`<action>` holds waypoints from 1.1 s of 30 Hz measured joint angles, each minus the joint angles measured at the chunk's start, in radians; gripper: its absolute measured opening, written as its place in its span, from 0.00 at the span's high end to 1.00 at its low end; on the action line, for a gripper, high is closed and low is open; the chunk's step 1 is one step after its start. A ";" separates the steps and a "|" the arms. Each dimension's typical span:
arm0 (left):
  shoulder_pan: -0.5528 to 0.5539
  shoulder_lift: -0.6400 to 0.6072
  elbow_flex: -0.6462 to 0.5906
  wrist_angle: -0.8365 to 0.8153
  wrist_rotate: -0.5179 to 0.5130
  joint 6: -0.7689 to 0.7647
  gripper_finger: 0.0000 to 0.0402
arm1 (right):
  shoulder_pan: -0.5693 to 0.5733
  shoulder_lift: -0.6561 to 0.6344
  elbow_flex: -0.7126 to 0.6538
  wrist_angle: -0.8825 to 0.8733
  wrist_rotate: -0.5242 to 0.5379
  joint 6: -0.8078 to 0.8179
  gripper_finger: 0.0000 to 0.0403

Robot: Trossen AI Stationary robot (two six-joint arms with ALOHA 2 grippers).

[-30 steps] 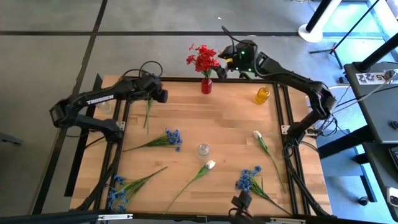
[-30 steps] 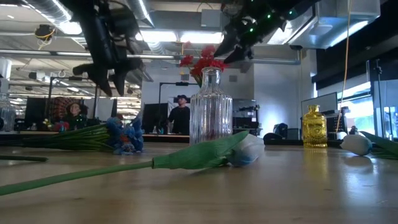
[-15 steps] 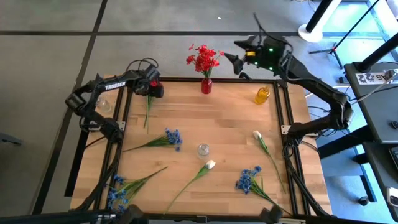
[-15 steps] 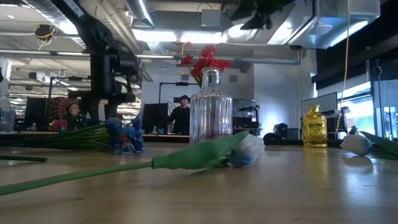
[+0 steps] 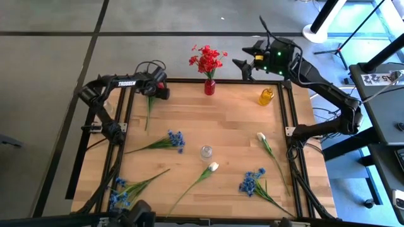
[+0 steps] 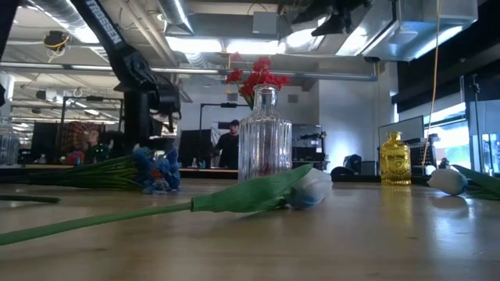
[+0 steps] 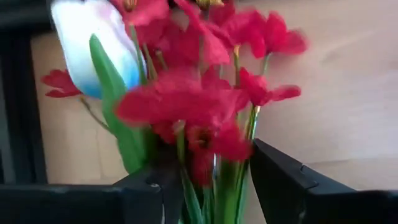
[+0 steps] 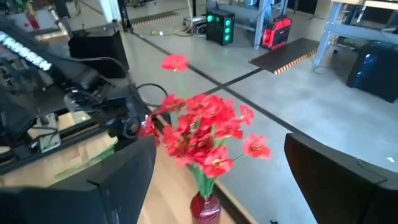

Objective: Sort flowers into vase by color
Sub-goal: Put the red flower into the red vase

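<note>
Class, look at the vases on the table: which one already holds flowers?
The small red vase at the table's far edge: red flowers stand in it, while the yellow vase and clear vase hold none.

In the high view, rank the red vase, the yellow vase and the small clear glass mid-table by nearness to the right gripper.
Measured from the right gripper, open beyond the table's far edge:
1. Yellow vase, far right corner, just below the gripper.
2. Red vase, far edge centre, holding red flowers; close to the yellow vase's distance, slightly farther.
3. Clear glass, mid-table, plainly farthest.
</note>
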 joint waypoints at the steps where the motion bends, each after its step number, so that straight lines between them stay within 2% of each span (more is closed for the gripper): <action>1: 0.003 0.014 0.000 -0.008 0.005 -0.005 0.62 | 0.013 0.000 0.000 -0.005 0.007 0.000 0.12; 5: -0.018 0.037 0.005 -0.007 0.009 -0.001 0.72 | 0.070 0.000 0.000 -0.013 0.039 -0.008 0.12; 10: -0.056 0.008 0.000 -0.020 0.025 -0.031 0.95 | 0.139 0.000 0.000 -0.018 0.051 -0.012 0.12; 13: -0.084 -0.050 -0.003 -0.026 0.064 -0.048 0.97 | 0.180 0.000 0.000 -0.035 0.051 -0.026 0.12; 17: -0.152 -0.194 -0.003 -0.026 0.085 -0.089 0.99 | 0.239 -0.004 0.000 -0.057 0.047 -0.051 0.12; 21: -0.282 -0.390 -0.002 0.027 0.108 -0.140 0.99 | 0.309 -0.004 0.000 -0.058 0.041 -0.061 0.12; 26: -0.518 -0.610 -0.001 0.197 0.056 -0.173 0.99 | 0.401 0.004 -0.001 -0.055 0.041 -0.033 0.12; 29: -0.685 -0.684 0.000 0.365 -0.013 -0.116 0.99 | 0.458 0.013 -0.002 -0.042 0.041 0.037 0.12; 33: -0.861 -0.696 0.000 0.596 -0.041 -0.002 0.99 | 0.541 0.032 -0.002 -0.026 0.057 0.139 0.12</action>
